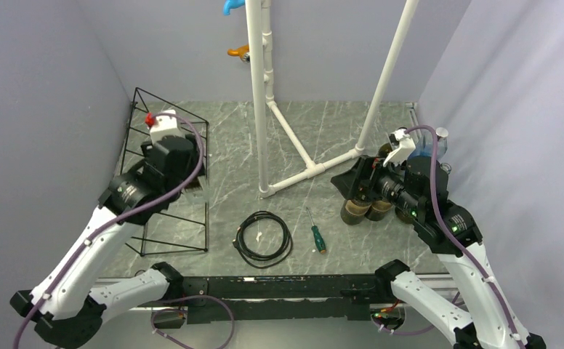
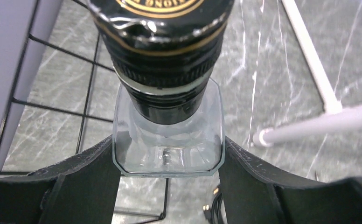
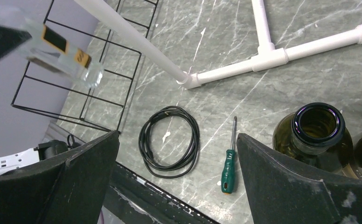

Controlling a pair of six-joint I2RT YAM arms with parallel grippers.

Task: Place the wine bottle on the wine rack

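Clear glass with a black cap, the bottle (image 2: 169,140) is clamped by its body in the left end effector (image 2: 169,156), above the rack (image 2: 89,93) at the left of the table (image 2: 281,70). Its long axis runs out from the wrist, cap toward the camera and base tilted down toward the wires. The rack lies just below and leftward, so lowering looks like the move. The right end effector (image 3: 177,134) gapes wide and empty, well apart, beside green bottles (image 3: 316,126).
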